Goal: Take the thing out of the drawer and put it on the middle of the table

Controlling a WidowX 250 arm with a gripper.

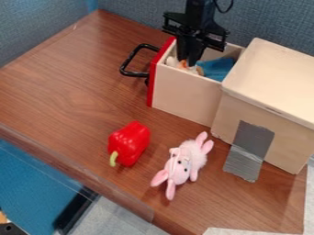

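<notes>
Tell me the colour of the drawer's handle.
Black; the handle shows best in the camera view, against the brown table.

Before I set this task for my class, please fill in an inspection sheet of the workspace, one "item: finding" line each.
Surface: brown wood-grain table.
Job's things: drawer with red front, pulled open from the wooden box; inside, a whitish-and-orange thing, partly hidden, and something blue, possibly cloth.
Clutter: red pepper and pink-and-white plush rabbit in front of the drawer and box, not touching each other.
Gripper: black gripper reaches down into the drawer, at the whitish-and-orange thing; grip unclear.
Cables: black cable loops beside the arm.
Surroundings: blue-grey panels behind the table; grey tape runs from box to table.
</notes>
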